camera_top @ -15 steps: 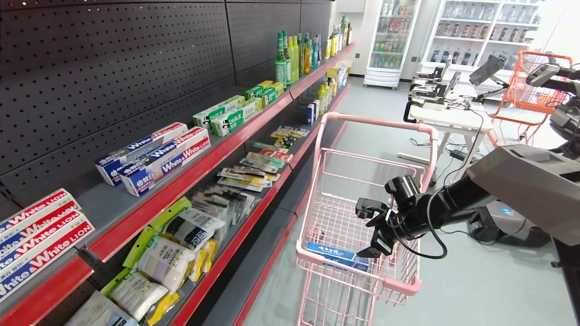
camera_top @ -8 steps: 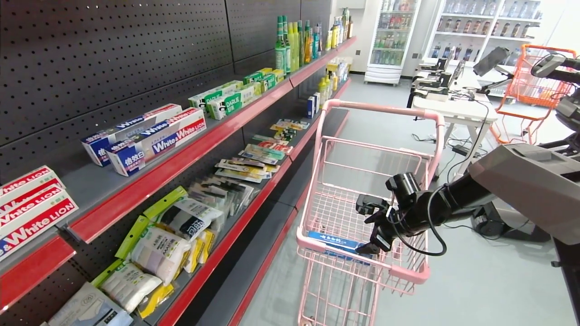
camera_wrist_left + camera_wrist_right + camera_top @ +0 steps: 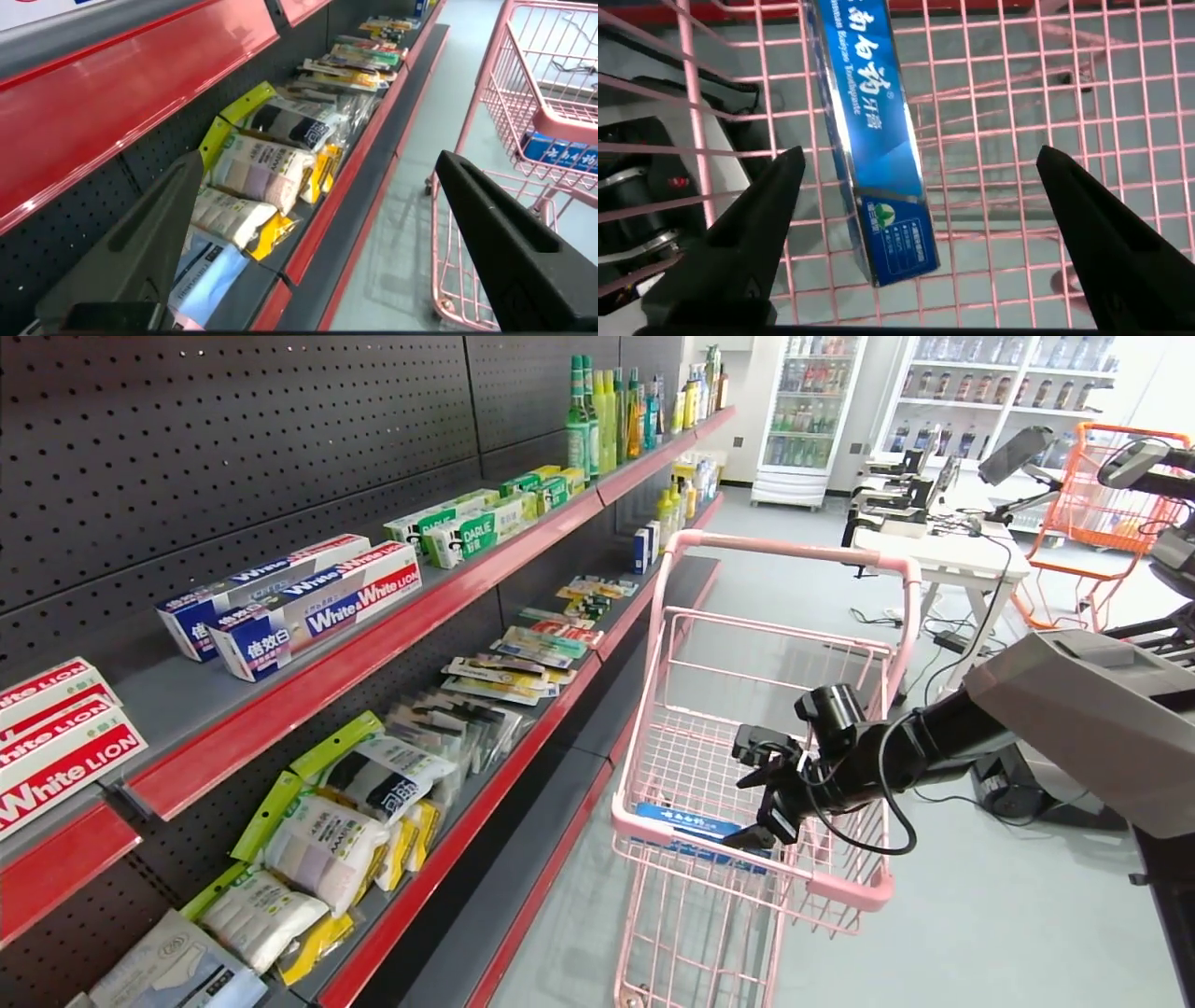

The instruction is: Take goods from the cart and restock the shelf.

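The pink wire cart [image 3: 766, 549] stands beside the red-edged shelf [image 3: 373, 649]. A long blue box [image 3: 693, 825] lies on the cart's basket floor near its front rim. My right gripper [image 3: 750, 795] hangs inside the basket just above that box, open. From the right wrist, the blue box [image 3: 864, 140] lies on the pink mesh beneath the open gripper [image 3: 920, 157], its fingers spread wide and not touching it. My left gripper [image 3: 320, 161] is open and holds nothing, low beside the shelf's lower tier of packets [image 3: 257, 177].
The upper shelf carries toothpaste boxes [image 3: 308, 602], green boxes [image 3: 467, 532] and bottles [image 3: 607, 425]. Flat packets [image 3: 504, 672] and bags [image 3: 327, 849] fill the lower tier. A white table [image 3: 934, 555], an orange cart [image 3: 1102, 523] and fridges [image 3: 808, 411] stand behind. Grey floor lies open right of the cart.
The whole head picture has shifted, so the camera has moved. My right gripper stays open over the blue box in the cart, a little closer to it.
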### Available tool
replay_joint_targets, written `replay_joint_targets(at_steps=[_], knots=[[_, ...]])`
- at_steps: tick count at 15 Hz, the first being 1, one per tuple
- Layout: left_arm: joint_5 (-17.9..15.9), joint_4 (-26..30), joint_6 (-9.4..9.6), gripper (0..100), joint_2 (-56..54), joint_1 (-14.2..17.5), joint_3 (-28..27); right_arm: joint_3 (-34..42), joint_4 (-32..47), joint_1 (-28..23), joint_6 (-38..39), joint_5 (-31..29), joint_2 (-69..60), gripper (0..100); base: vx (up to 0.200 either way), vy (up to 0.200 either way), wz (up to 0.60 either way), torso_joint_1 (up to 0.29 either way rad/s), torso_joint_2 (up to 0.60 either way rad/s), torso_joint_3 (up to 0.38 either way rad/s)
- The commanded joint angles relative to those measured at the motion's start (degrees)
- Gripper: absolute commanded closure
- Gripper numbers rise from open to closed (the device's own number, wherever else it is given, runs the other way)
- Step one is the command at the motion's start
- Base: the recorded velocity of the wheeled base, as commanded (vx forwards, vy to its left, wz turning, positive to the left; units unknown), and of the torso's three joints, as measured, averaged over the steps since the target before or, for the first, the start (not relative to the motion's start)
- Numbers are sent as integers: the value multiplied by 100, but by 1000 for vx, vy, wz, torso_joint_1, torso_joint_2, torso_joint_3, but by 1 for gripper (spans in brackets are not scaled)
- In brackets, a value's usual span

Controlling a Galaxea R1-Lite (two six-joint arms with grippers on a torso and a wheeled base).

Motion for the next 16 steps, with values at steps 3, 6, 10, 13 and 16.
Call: replay_joint_targets(at_steps=[3,6,10,13,16], knots=[[-5,0,0,0,7,2,0,-377,436,44,-18,271,236,0,0,0,0,0,0,0],[4,0,0,0,7,2,0,-342,577,176,-246,333,254,0,0,0,0,0,0,0],[4,0,0,0,7,2,0,-377,577,299,-325,333,456,0,0,0,0,0,0,0],[4,0,0,0,7,2,0,-703,946,194,-325,333,641,0,0,0,0,0,0,0],[4,0,0,0,7,2,0,-958,1201,115,-387,342,755,0,0,0,0,0,0,0]])
